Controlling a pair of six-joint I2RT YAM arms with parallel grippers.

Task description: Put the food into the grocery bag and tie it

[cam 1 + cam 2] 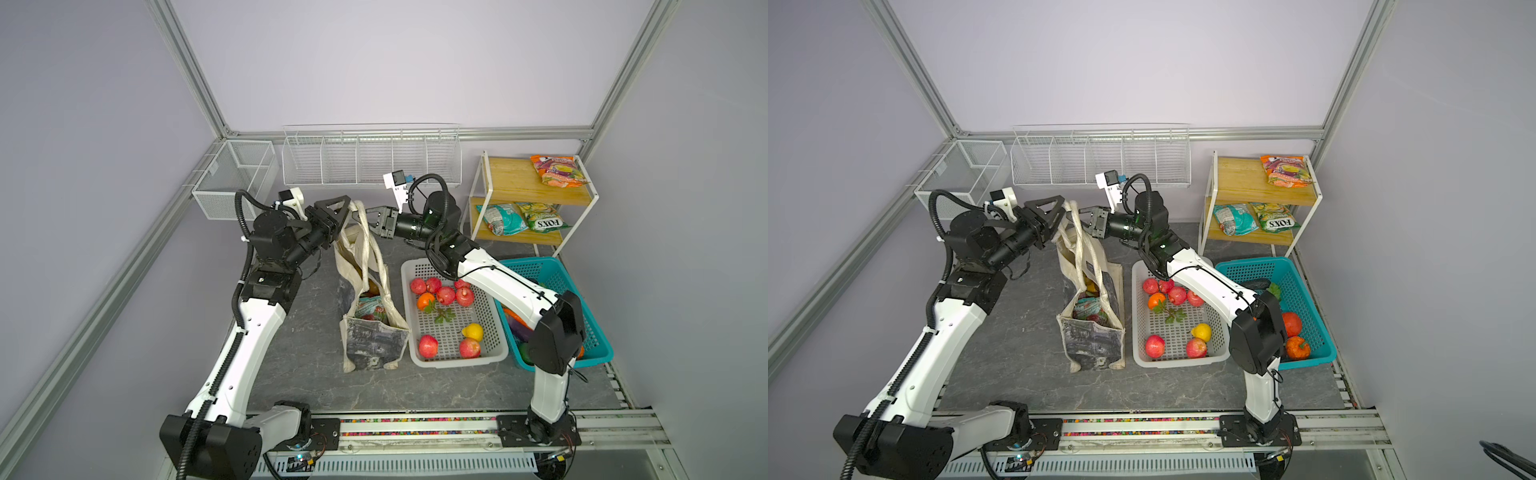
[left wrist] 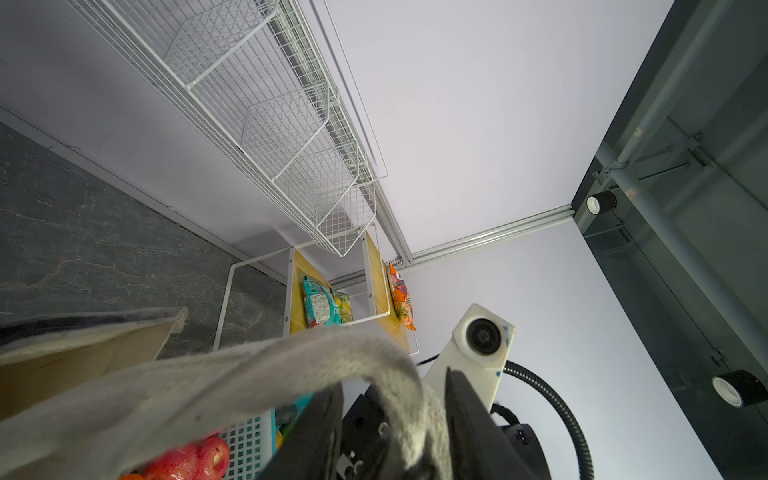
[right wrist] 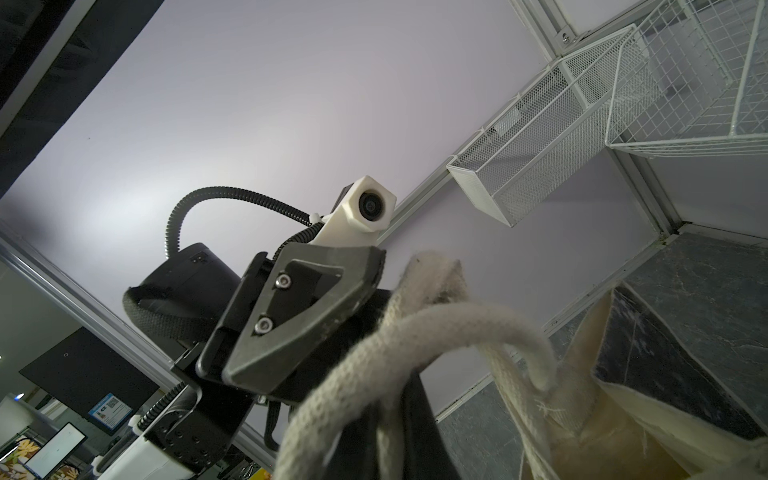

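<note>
Grocery bag (image 1: 376, 338): standing on bench (image 1: 307, 357), mid-scene. Food (image 1: 368, 308) inside, mostly hidden by cloth. Handles (image 1: 365, 249) raised at far end. Left hand (image 1: 345, 216): jaws apart around one handle. Right hand (image 1: 368, 212): closed against handles; grip unclear.

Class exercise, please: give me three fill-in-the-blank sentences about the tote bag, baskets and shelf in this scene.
The grocery bag stands right next to the ___ basket.
The left claw and right claw both reach the bag's ___.
The wooden shelf holds ___ snack packets.
Missing words: white; handles; three.
</note>
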